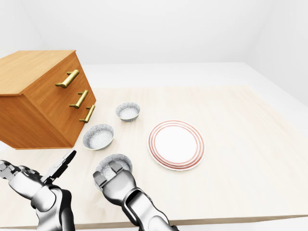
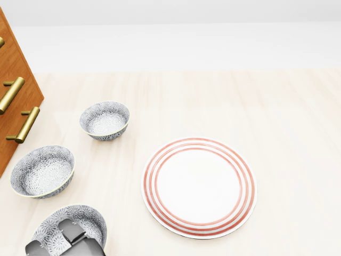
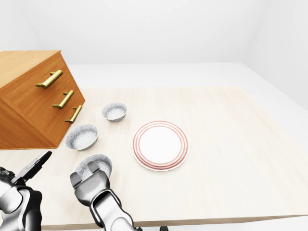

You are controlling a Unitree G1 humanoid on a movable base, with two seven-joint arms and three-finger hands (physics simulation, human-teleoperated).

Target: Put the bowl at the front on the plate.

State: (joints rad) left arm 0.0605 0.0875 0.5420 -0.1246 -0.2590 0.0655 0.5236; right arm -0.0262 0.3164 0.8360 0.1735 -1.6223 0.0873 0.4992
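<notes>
Three grey patterned bowls stand in a row left of the white, red-ringed plate (image 2: 199, 186). The nearest bowl (image 2: 80, 218) sits at the head view's bottom left, resting on the table. My right hand (image 1: 114, 169) reaches up from the bottom edge. Its fingers (image 2: 69, 233) hook over the bowl's near rim and into the bowl, closing on the rim. The thumb is spread apart from the fingers, at the hand's left. My left hand (image 1: 65, 161) hovers at the lower left, apart from the bowls, with its fingers stretched out and holding nothing.
The middle bowl (image 2: 42, 172) and the far bowl (image 2: 105, 120) lie close to a wooden chest of drawers (image 1: 43, 96) with brass handles at the left. The pale wooden table (image 1: 240, 134) stretches right of the plate, and its near edge runs along the bottom.
</notes>
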